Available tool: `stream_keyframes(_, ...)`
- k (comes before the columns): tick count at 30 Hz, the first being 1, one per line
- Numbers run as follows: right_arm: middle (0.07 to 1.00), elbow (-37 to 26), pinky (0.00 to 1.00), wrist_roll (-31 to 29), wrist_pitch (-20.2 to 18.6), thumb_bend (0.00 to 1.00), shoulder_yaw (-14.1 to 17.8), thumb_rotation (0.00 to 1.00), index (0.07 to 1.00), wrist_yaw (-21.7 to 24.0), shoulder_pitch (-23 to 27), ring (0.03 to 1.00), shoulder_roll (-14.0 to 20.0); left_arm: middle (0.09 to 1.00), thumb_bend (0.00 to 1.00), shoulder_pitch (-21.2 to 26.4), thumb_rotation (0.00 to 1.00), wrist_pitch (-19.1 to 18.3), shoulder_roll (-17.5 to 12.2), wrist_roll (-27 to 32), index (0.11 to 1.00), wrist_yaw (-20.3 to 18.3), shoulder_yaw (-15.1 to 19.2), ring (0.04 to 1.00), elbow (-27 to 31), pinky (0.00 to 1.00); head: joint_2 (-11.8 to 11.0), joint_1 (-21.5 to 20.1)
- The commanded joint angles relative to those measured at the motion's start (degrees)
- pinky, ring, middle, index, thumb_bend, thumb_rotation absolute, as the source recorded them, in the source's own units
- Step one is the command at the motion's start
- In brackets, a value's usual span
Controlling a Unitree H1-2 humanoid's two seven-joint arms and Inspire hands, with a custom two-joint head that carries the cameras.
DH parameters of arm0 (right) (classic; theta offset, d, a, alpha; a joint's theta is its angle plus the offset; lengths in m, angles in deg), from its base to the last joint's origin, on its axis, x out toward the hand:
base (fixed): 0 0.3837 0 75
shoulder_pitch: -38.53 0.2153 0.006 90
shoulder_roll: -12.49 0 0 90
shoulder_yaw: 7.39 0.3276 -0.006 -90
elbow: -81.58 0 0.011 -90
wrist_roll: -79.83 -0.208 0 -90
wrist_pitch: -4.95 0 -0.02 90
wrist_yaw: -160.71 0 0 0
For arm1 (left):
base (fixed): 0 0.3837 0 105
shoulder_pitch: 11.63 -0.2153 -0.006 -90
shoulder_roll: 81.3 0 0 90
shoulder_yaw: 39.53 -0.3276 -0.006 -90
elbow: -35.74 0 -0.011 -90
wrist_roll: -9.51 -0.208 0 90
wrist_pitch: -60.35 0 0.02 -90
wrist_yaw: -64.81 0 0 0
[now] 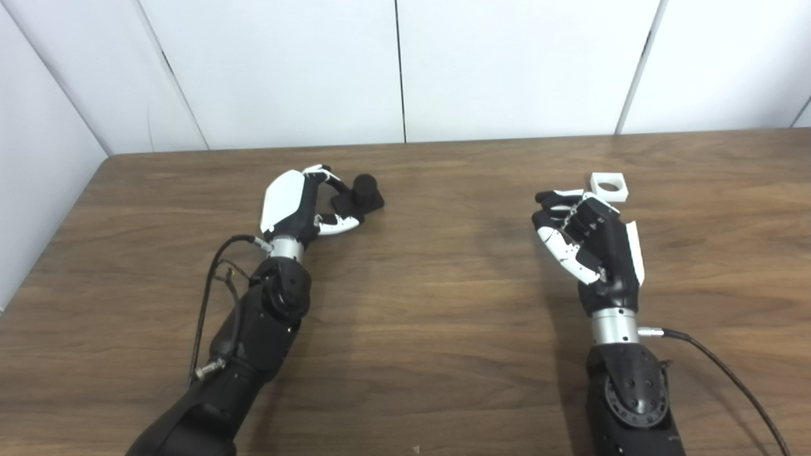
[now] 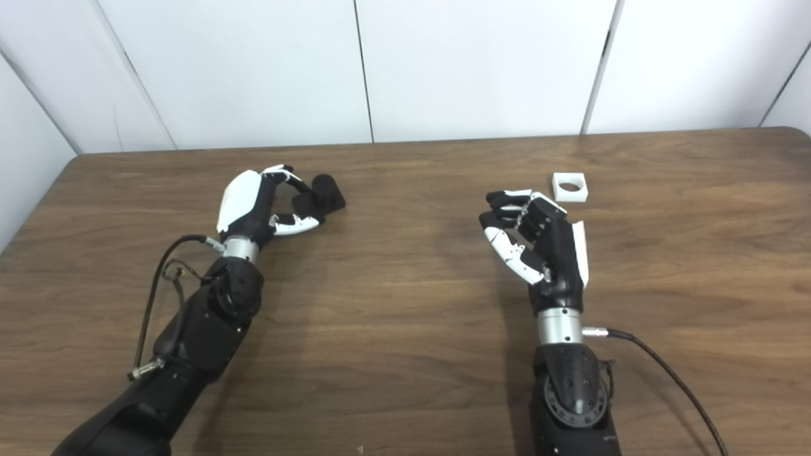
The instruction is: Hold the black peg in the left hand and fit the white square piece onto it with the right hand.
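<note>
The black peg [image 1: 365,192], a short cylinder on a square base, stands on the table left of centre. My left hand [image 1: 293,206] is at its near-left side. A finger rests against the cylinder and the thumb lies along the base's front edge, so the base sits pinched between them. The white square piece [image 1: 609,187], with a round hole, lies flat on the table at the right. My right hand [image 1: 586,237] hovers just in front and to the left of it, apart from it. Its fingers are loosely curled and hold nothing.
The wooden table [image 1: 431,304] meets white wall panels [image 1: 405,69] at the back, and its left edge runs diagonally. A cable [image 1: 728,373] trails from the right wrist, and a looped cable [image 1: 212,285] hangs off the left forearm.
</note>
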Motion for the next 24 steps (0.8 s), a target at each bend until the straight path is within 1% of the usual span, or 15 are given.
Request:
stream_keyframes(1, 0.611, 2.70, 0.46, -0.25, -0.35, 0.49, 1.00, 0.17, 0.499, 0.17, -4.32, 0.526, 1.27, 0.866, 0.51, -3.45, 0.08, 0.03, 1.61, -0.60, 0.491, -6.78, -3.60, 0.886, -0.31, 0.75, 0.09, -0.01)
stream_keyframes(9, 0.613, 2.65, 0.45, -0.15, -0.20, 0.49, 1.06, 0.17, 0.499, 0.14, -3.99, 0.524, 1.40, 0.877, 0.51, -7.18, 0.08, 0.37, 1.12, -0.87, 0.491, -9.36, -6.94, 0.907, 6.16, 0.77, 0.12, -0.09)
stream_keyframes(14, 0.608, 1.75, 0.44, 0.35, -0.76, 0.49, 1.12, 0.17, 0.500, -0.16, -3.96, 0.516, 1.40, 0.886, 0.51, -9.67, 0.08, -0.09, 0.49, -0.85, 0.493, -11.95, -8.73, 0.916, 11.21, 0.78, 0.20, -0.42)
stream_keyframes(18, 0.606, 1.21, 0.44, 0.62, -0.76, 0.49, 1.19, 0.17, 0.499, -0.45, -3.94, 0.508, 1.38, 0.878, 0.51, -11.56, 0.08, 0.11, 0.25, -1.14, 0.493, -12.50, -9.62, 0.904, 14.74, 0.77, 0.21, -0.43)
stream_keyframes(24, 0.605, 0.69, 0.43, 0.31, -0.84, 0.49, 1.30, 0.17, 0.499, -0.56, -3.92, 0.509, 1.28, 0.877, 0.51, -14.06, 0.08, 0.20, 0.21, -1.30, 0.493, -13.08, -10.25, 0.907, 19.09, 0.78, 0.32, -0.27)
